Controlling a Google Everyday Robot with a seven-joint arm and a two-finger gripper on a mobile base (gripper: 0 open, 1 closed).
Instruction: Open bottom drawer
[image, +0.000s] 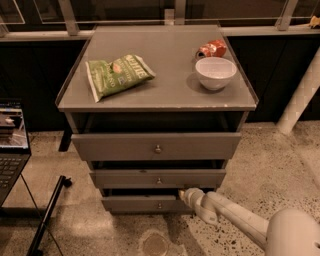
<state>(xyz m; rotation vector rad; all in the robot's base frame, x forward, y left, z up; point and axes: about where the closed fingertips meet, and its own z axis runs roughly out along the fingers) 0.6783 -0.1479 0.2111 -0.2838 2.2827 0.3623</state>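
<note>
The bottom drawer (135, 204) is the lowest and narrowest grey front of the cabinet, with a tiny round knob (159, 205) at its centre. It stands pulled out a little, with a dark gap above its top edge. My gripper (182, 194) is at the end of the white arm that comes in from the lower right. It sits at the drawer's top edge, just right of the knob.
The middle drawer (158, 178) and the top drawer (156, 146) also stand partly out. On the cabinet top lie a green chip bag (118, 75), a white bowl (215, 72) and a red can (212, 49). A laptop (10, 150) is at the left, a white post (300, 100) at the right.
</note>
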